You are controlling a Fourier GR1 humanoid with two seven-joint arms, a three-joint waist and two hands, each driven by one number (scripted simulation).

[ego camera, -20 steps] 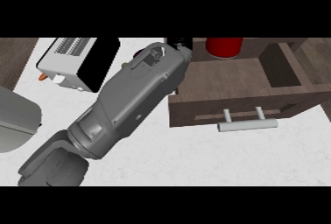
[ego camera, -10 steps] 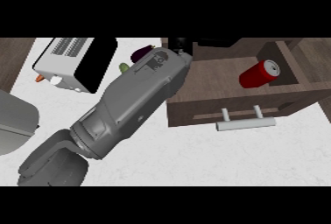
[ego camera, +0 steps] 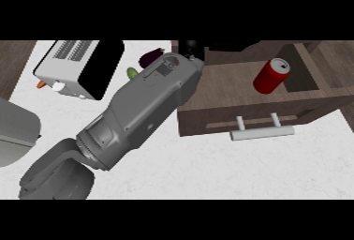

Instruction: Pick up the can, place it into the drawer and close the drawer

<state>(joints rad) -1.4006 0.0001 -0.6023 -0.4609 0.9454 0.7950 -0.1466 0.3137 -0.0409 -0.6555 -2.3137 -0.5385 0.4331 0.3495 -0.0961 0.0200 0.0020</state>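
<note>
Since the frame half a second back, the red cylindrical metal can with a silver top point(ego camera: 271, 76) has barely shifted; a second ago it was up at the top edge of the frame, and now it stands upright inside the open dark-brown wooden drawer point(ego camera: 207, 117) at the upper right. My grey forearm point(ego camera: 138, 112) holds the same diagonal from lower left toward upper centre. Of the black hand point(ego camera: 190, 47) at its end only a sliver shows at the drawer's back corner, apart from the can, and I cannot tell whether its fingers are curled or straight. My other hand shows nowhere. I judge the can light, stiff and smooth, apt to roll, best taken round its middle. What remains is pushing the drawer shut, probably at the white bar handle point(ego camera: 261, 133) on its front
</note>
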